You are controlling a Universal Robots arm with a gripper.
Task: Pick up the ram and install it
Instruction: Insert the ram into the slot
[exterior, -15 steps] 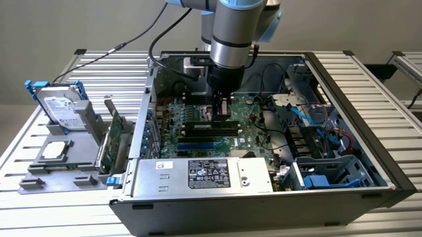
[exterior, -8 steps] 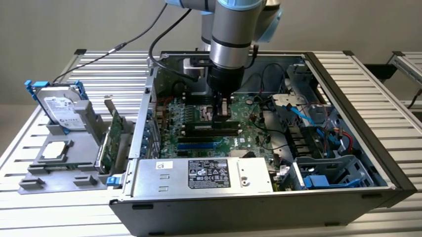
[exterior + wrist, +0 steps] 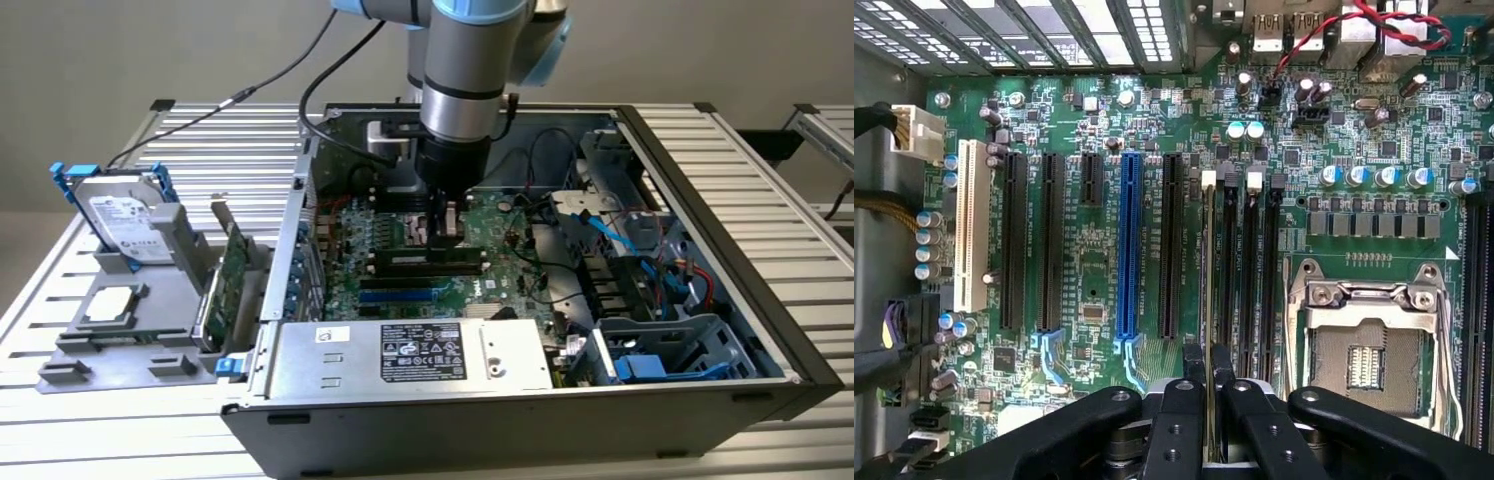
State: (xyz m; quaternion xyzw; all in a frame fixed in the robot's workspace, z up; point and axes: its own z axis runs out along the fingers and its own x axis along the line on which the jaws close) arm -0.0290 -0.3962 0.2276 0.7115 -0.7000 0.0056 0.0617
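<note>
1. The ram (image 3: 1209, 290) shows edge-on in the wrist view. It is a thin upright stick lined up along one of the black memory slots (image 3: 1264, 280) on the green motherboard (image 3: 1094, 270). Whether it is fully seated in the slot I cannot tell.
2. The gripper (image 3: 1209, 390) pinches the ram near the middle of its length. Its two black fingers (image 3: 1179, 420) press on the flat faces of the stick, with only the board's thickness between them.
3. White latches (image 3: 1254, 181) cap the ends of the memory slots away from the gripper.
4. On one side of the memory slots lies the open CPU socket (image 3: 1369, 350) in its metal frame. On the other side runs a row of expansion slots, most of them black, with one blue slot (image 3: 1129, 250) and one white slot (image 3: 972, 225).
5. In the exterior view the arm (image 3: 467, 80) reaches straight down into the open computer case (image 3: 467, 440), with the gripper low over the middle of the motherboard.
6. A labelled power supply (image 3: 414, 350) sits inside the case along its near edge.
7. Outside the case, toward the exterior view's left, a grey holder (image 3: 134, 340) rests on the slatted table (image 3: 107, 440). It carries a silver hard drive with blue rails (image 3: 127, 220) standing upright, and a wide green expansion card (image 3: 230, 285) on edge, just beside the case wall.
</note>
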